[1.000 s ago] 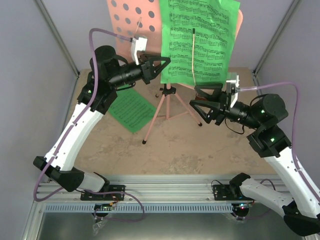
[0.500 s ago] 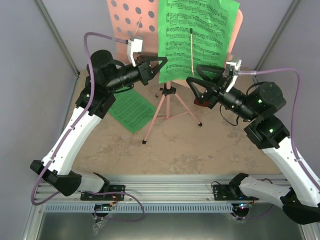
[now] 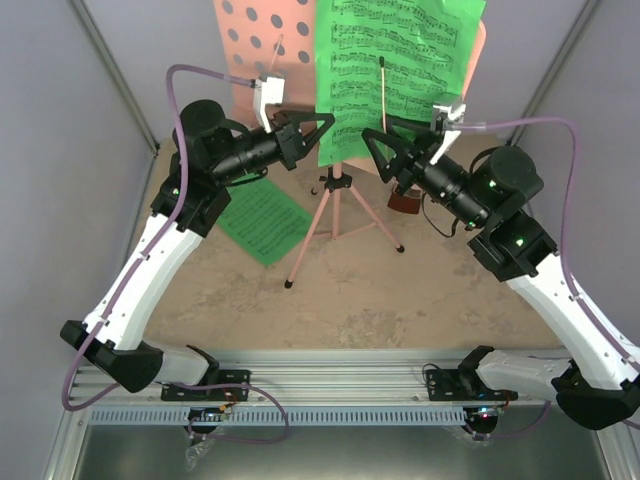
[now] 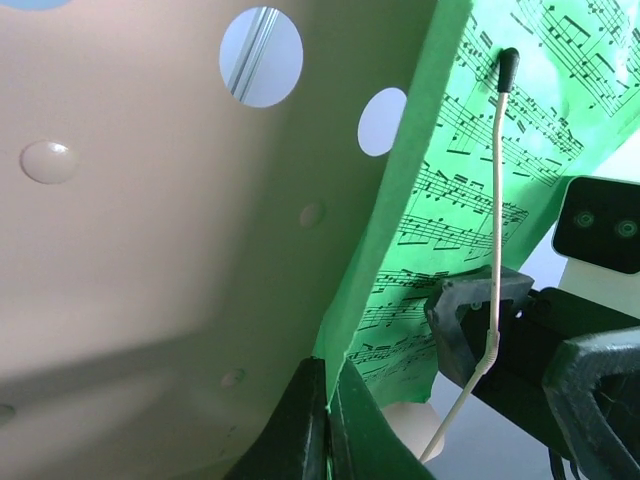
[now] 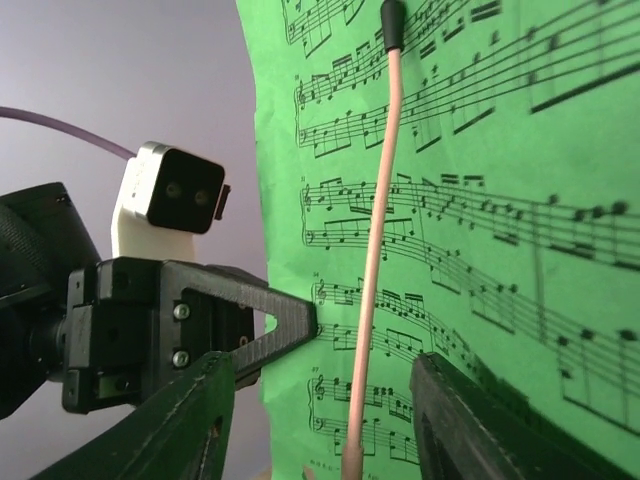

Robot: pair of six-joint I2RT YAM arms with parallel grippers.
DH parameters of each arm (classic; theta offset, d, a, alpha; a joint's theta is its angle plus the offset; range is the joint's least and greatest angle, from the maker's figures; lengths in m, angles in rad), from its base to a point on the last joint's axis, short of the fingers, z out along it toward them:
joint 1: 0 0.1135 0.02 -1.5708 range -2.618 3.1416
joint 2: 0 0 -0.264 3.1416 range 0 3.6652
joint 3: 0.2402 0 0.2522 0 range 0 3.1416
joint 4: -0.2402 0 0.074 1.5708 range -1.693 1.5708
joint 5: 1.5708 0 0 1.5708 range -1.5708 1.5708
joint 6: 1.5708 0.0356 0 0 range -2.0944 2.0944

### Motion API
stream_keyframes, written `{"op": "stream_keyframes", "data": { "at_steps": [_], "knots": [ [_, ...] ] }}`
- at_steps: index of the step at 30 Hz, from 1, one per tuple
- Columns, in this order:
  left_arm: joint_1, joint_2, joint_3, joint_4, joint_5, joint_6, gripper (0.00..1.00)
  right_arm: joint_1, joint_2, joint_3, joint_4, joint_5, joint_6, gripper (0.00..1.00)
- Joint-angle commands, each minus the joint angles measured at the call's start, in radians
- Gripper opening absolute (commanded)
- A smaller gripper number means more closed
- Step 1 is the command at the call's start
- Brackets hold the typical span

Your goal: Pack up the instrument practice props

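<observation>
From above, my left claw [image 3: 326, 127] is pinched tight on the left edge of the green sheet [image 3: 400, 70], which stands on the pink music stand [image 3: 262, 40]. My right claw [image 3: 378, 152] gapes at the sheet's lower part and grips nothing, with the brown metronome [image 3: 405, 203] just behind it. A second green page [image 3: 262, 220] lies flat on the table [image 3: 400, 300]. My left wrist view shows my fingers [image 4: 297, 428] closed on that edge. My right wrist view shows the stand's wire arm [image 5: 375, 240] between my spread jaws.
</observation>
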Motion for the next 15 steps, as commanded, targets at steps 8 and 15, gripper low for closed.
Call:
{"op": "stream_keyframes", "data": {
  "at_steps": [8, 15],
  "knots": [
    [-0.005, -0.027, 0.003, -0.039, -0.024, 0.015, 0.0, 0.009, 0.067, 0.058, 0.082, 0.053, -0.054, 0.01],
    [-0.005, -0.073, 0.001, -0.111, -0.174, 0.032, 0.0, 0.007, 0.025, -0.022, 0.165, 0.054, -0.072, 0.01]
  ]
}}
